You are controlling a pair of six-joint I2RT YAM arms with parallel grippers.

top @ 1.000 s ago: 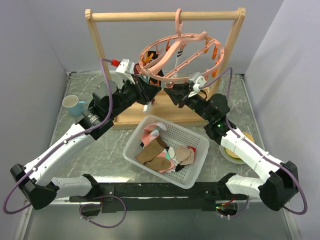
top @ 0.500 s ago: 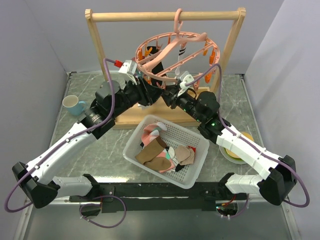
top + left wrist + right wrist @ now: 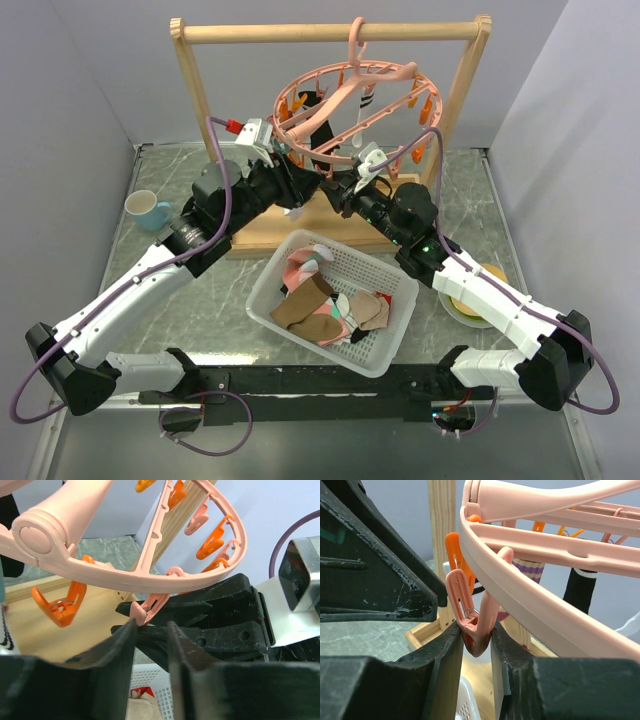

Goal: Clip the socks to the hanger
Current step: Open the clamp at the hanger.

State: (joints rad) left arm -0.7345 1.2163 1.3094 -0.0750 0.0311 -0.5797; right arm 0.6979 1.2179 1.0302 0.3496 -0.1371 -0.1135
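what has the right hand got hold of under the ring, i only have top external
Observer: The right wrist view shows the right hand shut on the lower end of a pink clip that hangs from the ring of the hanger.
Operator: ok and is the left hand feeding a sock in
Observer: The left wrist view shows no sock in the left hand. Its fingers stand slightly apart, with one fingertip right beside that clip's tip.

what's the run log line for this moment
step: clipping | right gripper: shut on clip of hanger | left gripper: at clip, state unclear | socks: pile in basket
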